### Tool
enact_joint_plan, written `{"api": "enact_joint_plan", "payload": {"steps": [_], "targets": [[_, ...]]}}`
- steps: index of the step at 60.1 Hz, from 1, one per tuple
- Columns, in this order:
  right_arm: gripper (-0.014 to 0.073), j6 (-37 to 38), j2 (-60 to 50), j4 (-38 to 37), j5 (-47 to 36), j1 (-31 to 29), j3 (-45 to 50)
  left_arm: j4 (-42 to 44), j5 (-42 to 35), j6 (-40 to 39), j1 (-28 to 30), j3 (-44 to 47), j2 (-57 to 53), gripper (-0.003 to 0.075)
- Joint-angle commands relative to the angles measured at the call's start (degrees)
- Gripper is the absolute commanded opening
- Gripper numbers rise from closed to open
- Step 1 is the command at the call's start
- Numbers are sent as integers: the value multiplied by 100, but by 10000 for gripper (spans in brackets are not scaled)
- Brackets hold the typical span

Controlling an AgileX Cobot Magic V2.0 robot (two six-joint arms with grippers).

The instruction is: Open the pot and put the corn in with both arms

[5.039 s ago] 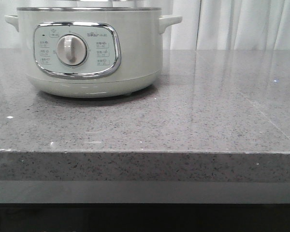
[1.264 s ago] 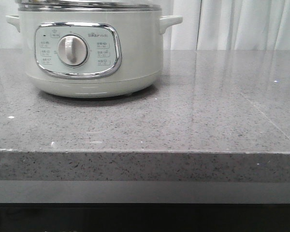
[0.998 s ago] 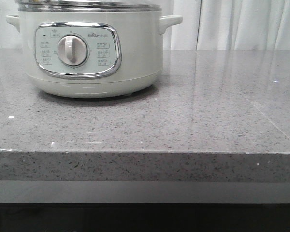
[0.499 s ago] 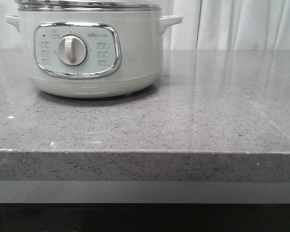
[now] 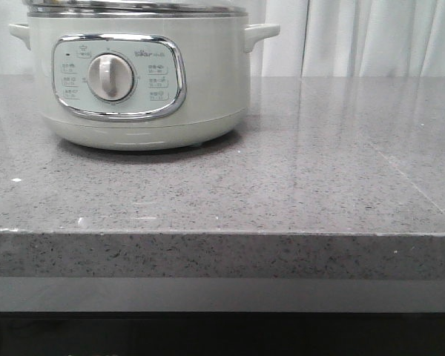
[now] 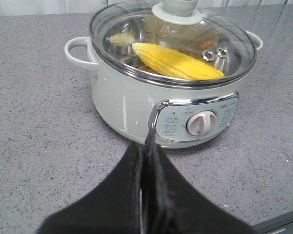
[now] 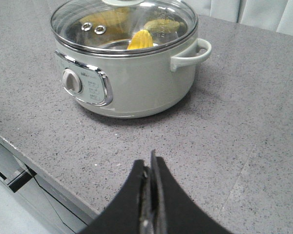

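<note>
The pot (image 5: 137, 78) is sitting in the upper left of the front view, on the grey speckled countertop (image 5: 297, 178), with its dial (image 5: 109, 77) facing the camera and its glass lid (image 6: 173, 41) resting closed on the metal rim. In the left wrist view, the pot is filling the upper centre of the frame, and the corn (image 6: 176, 61) is lying inside it under the glass, running from the centre toward the right of the frame. The right wrist view is showing the same cob end-on near the top centre of the frame.

The left gripper (image 6: 145, 161) is appearing at the bottom centre of its view with its dark fingers pressed together and nothing between them, apart from the pot's front wall. The right gripper (image 7: 149, 178) is likewise sitting at the bottom centre of its frame, fingers closed on nothing, well apart from the pot. Neither arm is showing in the front view.

Judging from this, the task is reading as essentially finished: the corn is in, the lid is on, and both arms are hanging clear. Any next move would only call for keeping the arms away from the pot without nudging it or its side handles (image 7: 193, 52).
</note>
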Motion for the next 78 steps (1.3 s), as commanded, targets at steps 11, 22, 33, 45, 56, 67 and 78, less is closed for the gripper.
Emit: {"api": "enact_joint_plan", "payload": {"steps": [11, 22, 33, 45, 56, 67, 78], "targets": [[-69, -36, 6, -1, -403, -36, -151, -34, -990, 17, 333, 396, -526, -20], [-69, -36, 6, -1, -403, -36, -151, -59, -2082, 17, 1036, 1722, -1677, -20], [-69, -36, 6, -1, -403, -36, -151, -81, -2996, 17, 1474, 3210, -2807, -20], [-69, -36, 6, -1, -403, -36, -151, -83, -3850, 7, 1574, 4355, -3469, -20], [-69, -36, 12, -1, -398, -36, -139, -93, -4006, 7, 1584, 4521, -3751, -20], [-69, -36, 1, -1, -397, -36, -128, -93, -4030, 7, 1584, 4521, -3751, -20], [-69, -36, 1, -1, -397, -36, -128, -104, -4092, 7, 1722, 4521, -3751, -20]]}}
